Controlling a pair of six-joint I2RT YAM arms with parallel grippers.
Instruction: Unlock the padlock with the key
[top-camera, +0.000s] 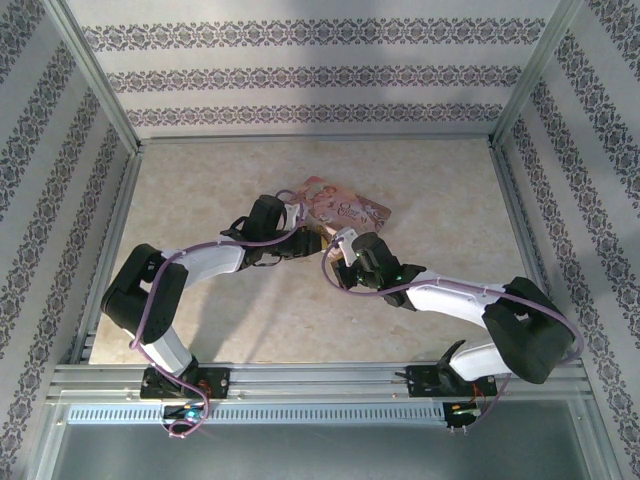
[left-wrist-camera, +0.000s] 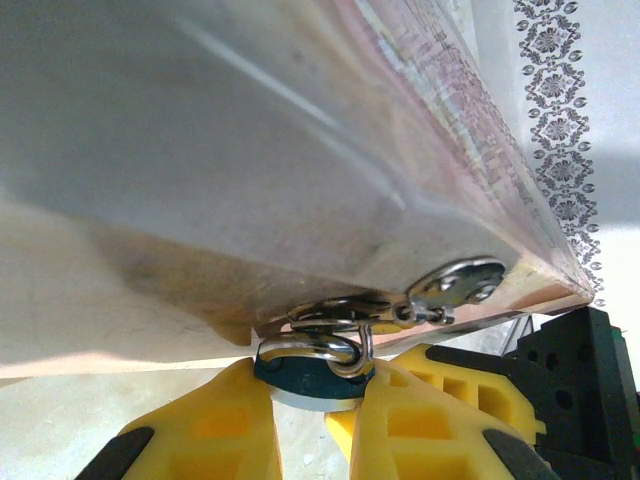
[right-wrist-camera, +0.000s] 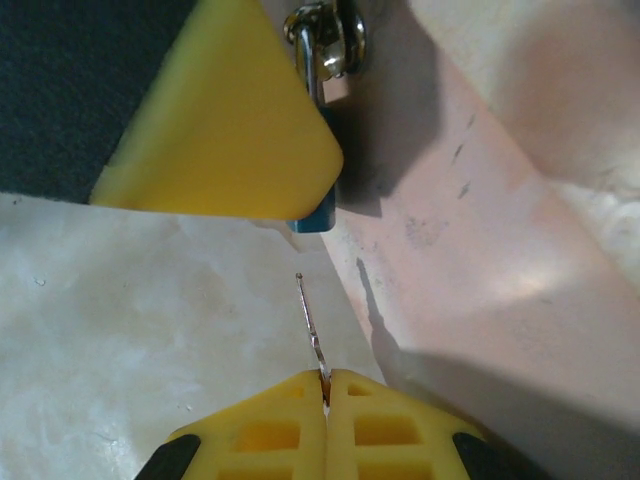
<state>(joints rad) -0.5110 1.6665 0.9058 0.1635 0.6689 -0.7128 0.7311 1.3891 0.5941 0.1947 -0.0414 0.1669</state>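
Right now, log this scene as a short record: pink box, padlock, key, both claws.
pink box: illustrated, lying mid-table
padlock: teal body, silvery shackle, hooked to a metal ring at the box's edge
left claw: shut on the padlock body
right claw: shut on the key
key: thin, seen edge-on, tip aimed toward the padlock, apart from it
progress: key not yet inserted

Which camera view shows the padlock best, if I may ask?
Left wrist: the padlock, shackle and teal body, sits between the fingers of the left end effector. Right wrist: a yellow finger hides most, leaving shackle and a blue corner. Top external: too small to tell.
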